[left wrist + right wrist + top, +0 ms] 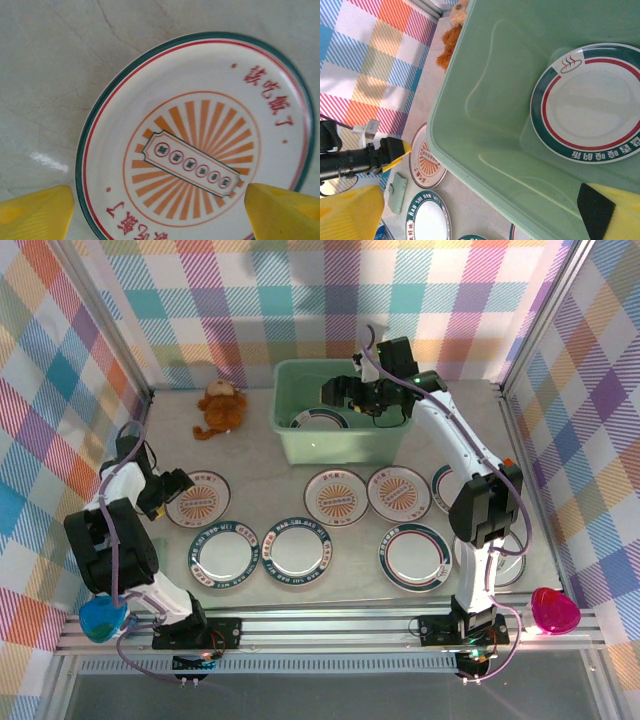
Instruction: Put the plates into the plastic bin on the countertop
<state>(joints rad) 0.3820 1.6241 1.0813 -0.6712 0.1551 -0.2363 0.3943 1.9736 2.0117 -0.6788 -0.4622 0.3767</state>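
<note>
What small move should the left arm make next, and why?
Probably lower the open left gripper and close on the rim of the round white plate with the orange sunburst centre: it lies flat on the light grey countertop, its rim between the fingers, ungrasped.

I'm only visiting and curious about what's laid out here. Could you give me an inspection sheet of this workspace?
Surface: light grey marbled countertop, no spills seen.
Job's things: mint-green plastic bin at the back holds one banded plate; at least six more plates lie flat in front of it.
Clutter: brown stuffed toy left of the bin; blue object and pink object at the front corners.
Grippers: left gripper open above a sunburst plate; right gripper open over the bin, nothing held.
Cables: purple cables run along both arms.
Surroundings: plaid walls, aluminium rails.
</note>
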